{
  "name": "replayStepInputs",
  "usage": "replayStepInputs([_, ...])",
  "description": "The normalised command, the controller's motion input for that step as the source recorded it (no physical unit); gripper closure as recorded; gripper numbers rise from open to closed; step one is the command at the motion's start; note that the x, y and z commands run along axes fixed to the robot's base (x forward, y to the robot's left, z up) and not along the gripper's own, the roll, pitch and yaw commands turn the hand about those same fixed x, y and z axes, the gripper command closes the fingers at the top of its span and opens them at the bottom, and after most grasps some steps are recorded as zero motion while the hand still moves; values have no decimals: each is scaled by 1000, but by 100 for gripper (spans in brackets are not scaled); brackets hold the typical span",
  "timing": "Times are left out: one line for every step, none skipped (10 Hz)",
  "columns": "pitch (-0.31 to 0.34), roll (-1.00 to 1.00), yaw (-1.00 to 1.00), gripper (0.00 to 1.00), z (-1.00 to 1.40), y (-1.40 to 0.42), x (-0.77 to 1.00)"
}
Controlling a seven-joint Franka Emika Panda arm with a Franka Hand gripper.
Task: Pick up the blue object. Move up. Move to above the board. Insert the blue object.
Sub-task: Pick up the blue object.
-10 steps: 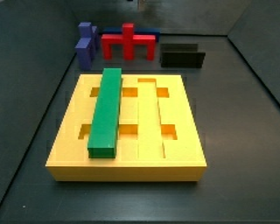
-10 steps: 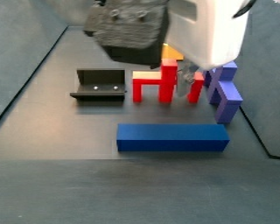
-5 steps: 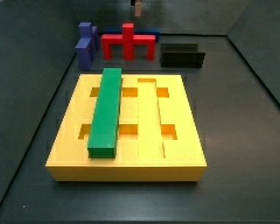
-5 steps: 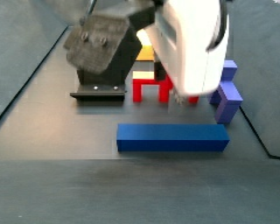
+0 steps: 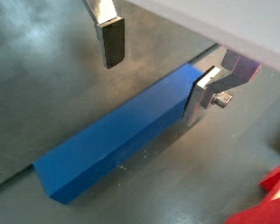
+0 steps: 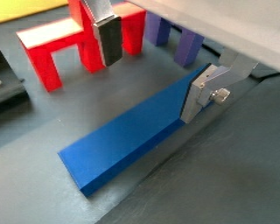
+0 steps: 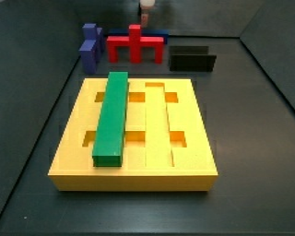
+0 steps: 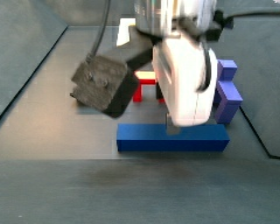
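Note:
The blue object (image 5: 119, 131) is a long navy bar lying flat on the dark floor; it also shows in a wrist view (image 6: 129, 140) and a side view (image 8: 171, 137). My gripper (image 5: 160, 63) is open and low over the middle of the bar. One finger (image 5: 111, 39) hangs over bare floor, apart from the bar. The other finger (image 5: 206, 89) hangs above the bar. Nothing is held. The yellow board (image 7: 175, 115) lies apart, with a green bar (image 7: 111, 115) in its left groove. In that side view the blue bar is partly hidden.
A red piece (image 6: 73, 44) and purple pieces (image 6: 178, 39) stand just beyond the bar; they also show in a side view, red (image 7: 135, 44) and purple (image 7: 88, 46). The dark fixture (image 7: 191, 57) stands next to the red piece.
My gripper has come down from above and now hangs low over the blue bar, its wrist turned. The bar, board and other pieces have not moved.

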Motion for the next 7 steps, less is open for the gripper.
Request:
replayStepInputs([-89,0,0,0,-320,0,0])
replayStepInputs([-84,-4,0,0,-300,0,0])
replayStepInputs([-93,-40,0,0,-291,23,0])
replayStepInputs([-96,-31,0,0,-309,17,0])
replayStepInputs([-91,0,0,0,-351,11,-29])
replayStepInputs([-89,-37,-17,0,-334,46,-14])
replayStepInputs([-114,-140,-40,0,-303,103,-23])
